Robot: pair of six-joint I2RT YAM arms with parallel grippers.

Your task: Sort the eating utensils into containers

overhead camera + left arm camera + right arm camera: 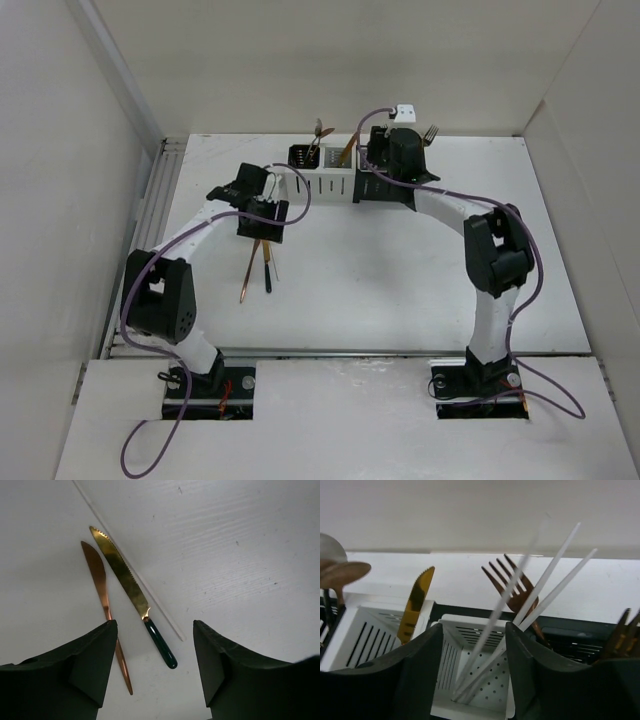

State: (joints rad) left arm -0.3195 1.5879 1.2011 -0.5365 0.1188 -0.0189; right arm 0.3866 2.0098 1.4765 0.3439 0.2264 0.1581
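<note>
The row of containers [325, 185] stands at the far side of the bench [400, 290]. The right fingers [410, 675] hang over the row's right part, spread apart and clamping nothing. Between them, white chopsticks [540, 595] lean in a white compartment [485, 680]. A copper fork [512, 587] rises just beside the chopsticks, its base hidden. In the next white compartment to the left stands a gold knife [417, 605]. On the near side of the row, toward its left end, the left fingers [90, 665] hover above the bench, parted and empty. Below them a copper knife [102, 595], a green-handled gold knife [125, 580] and one white chopstick [150, 597] lie close together, outside the row.
</note>
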